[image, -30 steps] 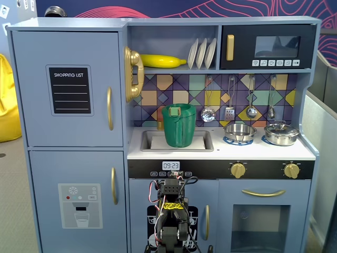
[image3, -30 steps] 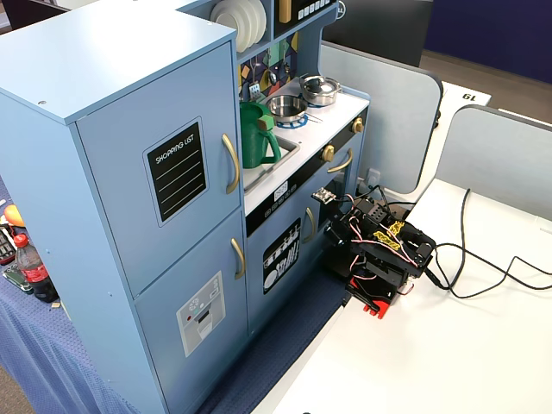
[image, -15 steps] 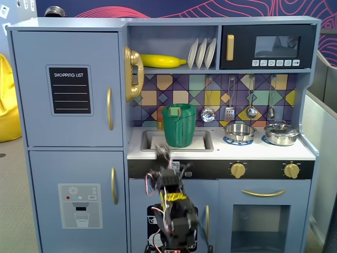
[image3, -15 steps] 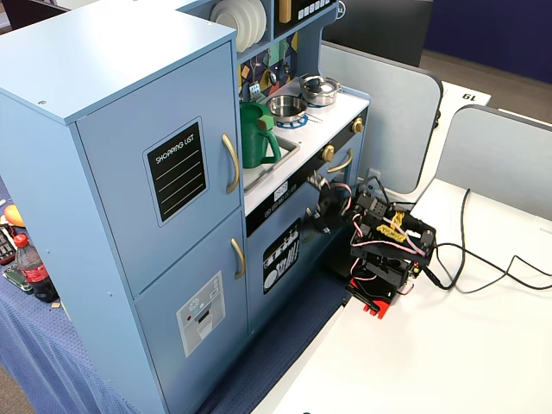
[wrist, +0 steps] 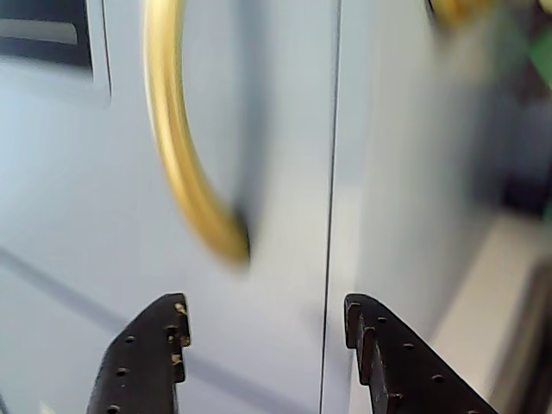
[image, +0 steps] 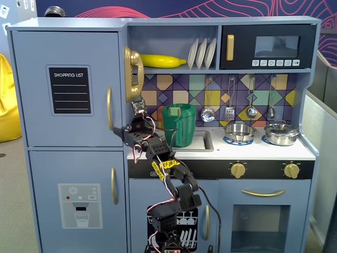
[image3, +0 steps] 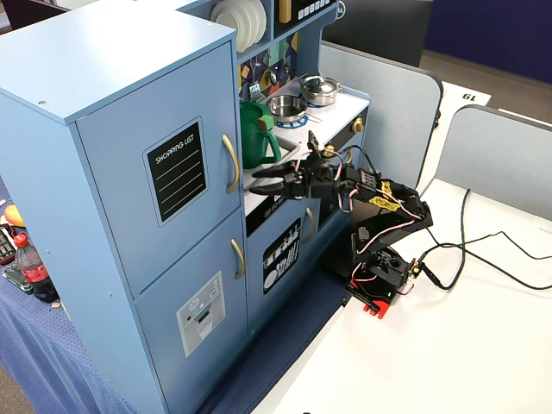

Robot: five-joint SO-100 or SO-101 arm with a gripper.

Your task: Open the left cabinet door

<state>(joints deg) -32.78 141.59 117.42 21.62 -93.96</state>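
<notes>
The left cabinet door is blue-grey with a black "SHOPPING LIST" panel and looks closed, flush with the cabinet in both fixed views. Its curved gold handle runs along its right edge, and also shows in the other fixed view. My gripper is open and empty, just below and right of the handle's lower end. In the wrist view the handle is blurred and close above my open gripper. Its black fingers straddle the door's edge line without touching the handle.
Below is a door with a grey water-dispenser panel and its own gold handle. A green pitcher stands in the sink right of my arm, and a gold phone hangs above. My arm's base stands on a white table with cables.
</notes>
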